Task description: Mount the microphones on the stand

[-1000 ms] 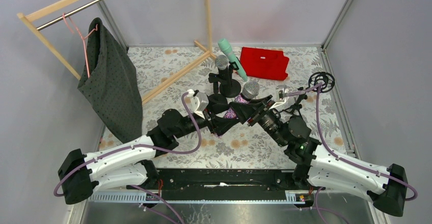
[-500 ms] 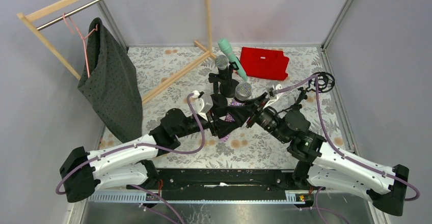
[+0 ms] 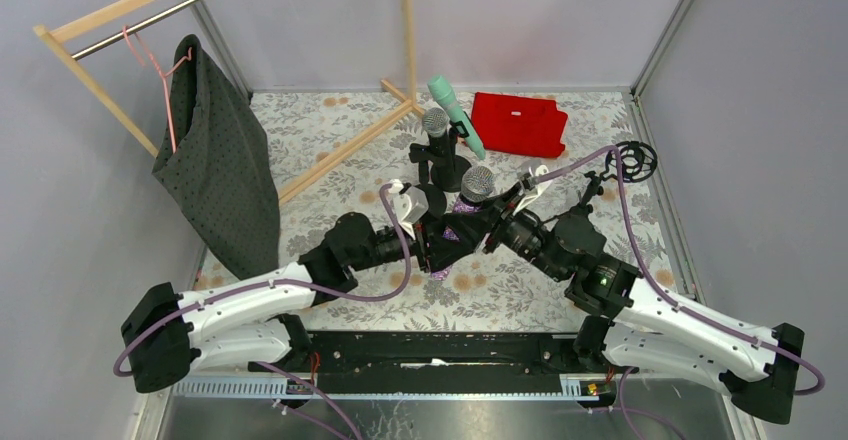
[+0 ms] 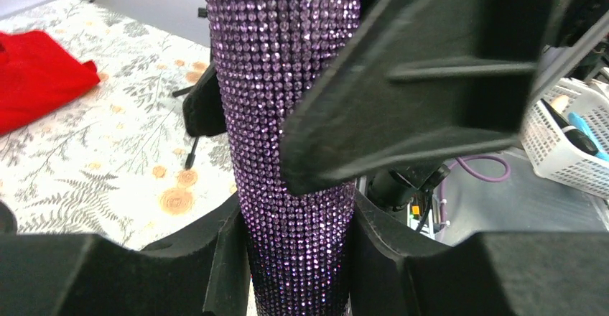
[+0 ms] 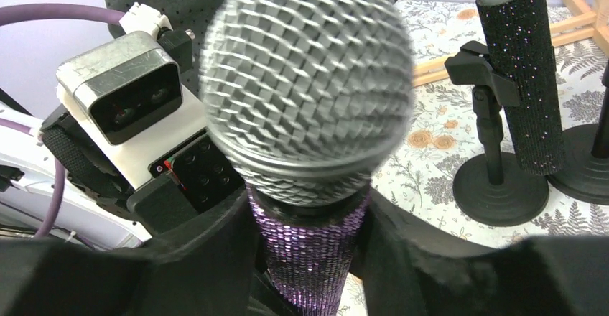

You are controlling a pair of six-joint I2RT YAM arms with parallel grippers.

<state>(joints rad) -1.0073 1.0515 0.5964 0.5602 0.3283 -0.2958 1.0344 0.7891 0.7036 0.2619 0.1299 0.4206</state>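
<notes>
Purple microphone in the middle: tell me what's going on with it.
The left arm has it. The right gripper is opening around the purple microphone just under its mesh head, and the left gripper has its fingers pressed against the lower body. The black microphone and the mint-green microphone are at the stand behind.

The purple mic is crusted with glittering rhinestones; its head is shiny woven metal mesh. The black mic sparkles faintly, and its stand is matt. The mint mic looks like smooth plastic. The tabletop wears printed floral cloth.
</notes>
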